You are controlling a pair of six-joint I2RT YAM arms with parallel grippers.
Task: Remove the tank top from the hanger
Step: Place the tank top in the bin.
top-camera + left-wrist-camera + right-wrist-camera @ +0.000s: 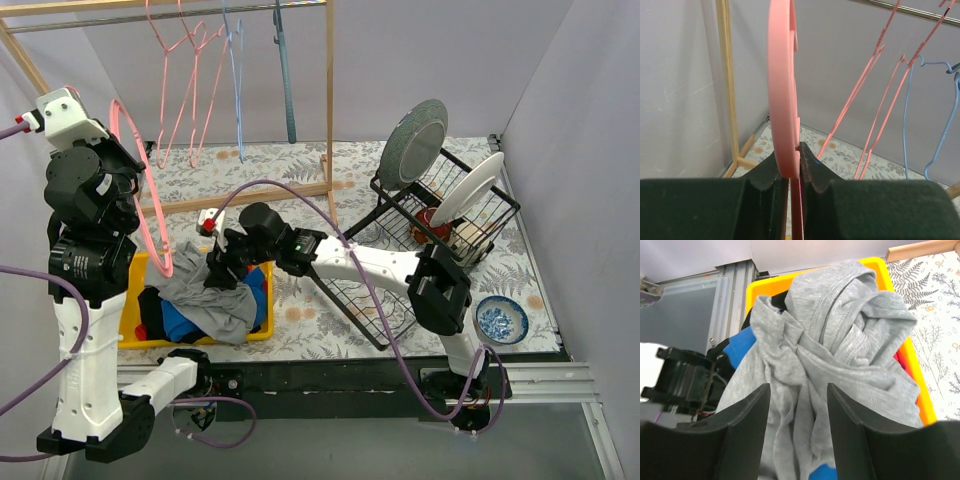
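Note:
The grey tank top (205, 295) lies crumpled in a yellow bin (262, 328) on top of blue, black and red clothes. It fills the right wrist view (840, 340). My right gripper (222, 262) hangs open just above it, with cloth between its fingers (797, 400) but not pinched. My left gripper (128, 170) is raised at the left and shut on a pink hanger (150, 215). The hanger is seen edge-on in the left wrist view (782, 90), pinched between the jaws (799, 155). Its lower end comes down close to the tank top; I cannot tell if they touch.
A wooden clothes rack (328, 100) at the back holds pink hangers (185, 90) and blue hangers (285, 70). A black dish rack (450, 215) with plates stands on the right, with a wire basket (360, 300) in front of it. A blue patterned bowl (500, 320) sits front right.

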